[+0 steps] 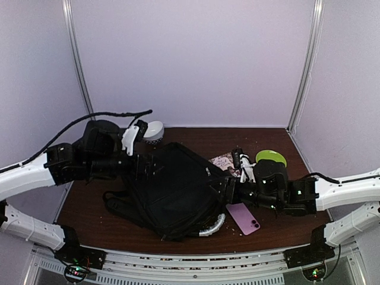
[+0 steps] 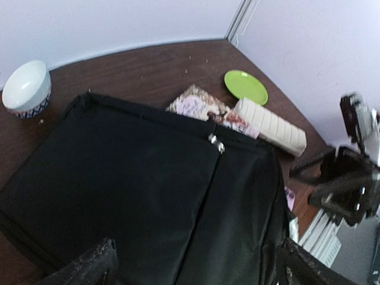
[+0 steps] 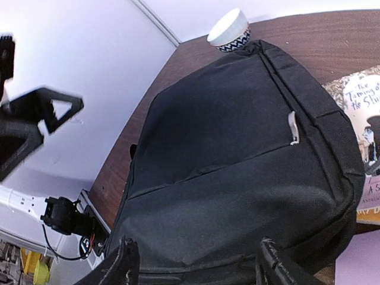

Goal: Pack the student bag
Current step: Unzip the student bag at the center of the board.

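Bag [image 1: 172, 190] lies flat mid-worktop [image 1: 196, 135], btwn the two arms. L claw [image 2: 196, 267] & R claw [image 3: 199, 264] both spread wide over its black fabric. Bowl [image 1: 154, 130] near far-left corner.

The black student bag [image 2: 148, 196] fills the centre and bottom of the frame, with metal zip pulls [image 2: 216, 141] near its upper edge. A white bowl [image 2: 27, 88] sits at upper left and a green plate [image 2: 246, 86] at upper right. A book [image 2: 196, 105] and a ribbed white case [image 2: 270, 126] lie against the bag's far edge.
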Action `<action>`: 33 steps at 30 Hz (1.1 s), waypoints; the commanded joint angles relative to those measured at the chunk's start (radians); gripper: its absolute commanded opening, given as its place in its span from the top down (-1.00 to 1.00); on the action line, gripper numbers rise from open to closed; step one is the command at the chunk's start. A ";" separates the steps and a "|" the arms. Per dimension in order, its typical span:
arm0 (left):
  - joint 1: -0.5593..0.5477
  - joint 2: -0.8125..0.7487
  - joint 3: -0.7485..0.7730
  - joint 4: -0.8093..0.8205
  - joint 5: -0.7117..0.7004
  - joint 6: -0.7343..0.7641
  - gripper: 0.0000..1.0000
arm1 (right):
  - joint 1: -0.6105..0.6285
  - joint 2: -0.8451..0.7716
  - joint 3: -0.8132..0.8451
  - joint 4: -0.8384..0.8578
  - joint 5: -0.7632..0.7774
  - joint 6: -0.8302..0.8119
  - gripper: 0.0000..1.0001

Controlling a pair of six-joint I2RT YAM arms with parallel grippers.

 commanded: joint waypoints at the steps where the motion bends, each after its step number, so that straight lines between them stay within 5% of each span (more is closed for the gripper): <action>1: -0.107 -0.080 -0.130 0.041 -0.217 -0.075 -0.89 | -0.025 -0.034 -0.043 -0.024 0.031 0.218 -0.34; 14: -0.278 -0.241 -0.371 0.062 -0.328 -0.256 -0.79 | -0.066 -0.032 -0.050 -0.147 0.068 0.443 -0.27; 23: -0.387 -0.148 -0.343 -0.002 -0.260 -0.309 -0.69 | -0.092 0.052 -0.018 -0.123 0.051 0.458 -0.09; 33: -0.467 -0.051 -0.277 -0.070 -0.238 -0.326 -0.48 | -0.095 0.066 0.007 -0.069 0.039 0.446 0.79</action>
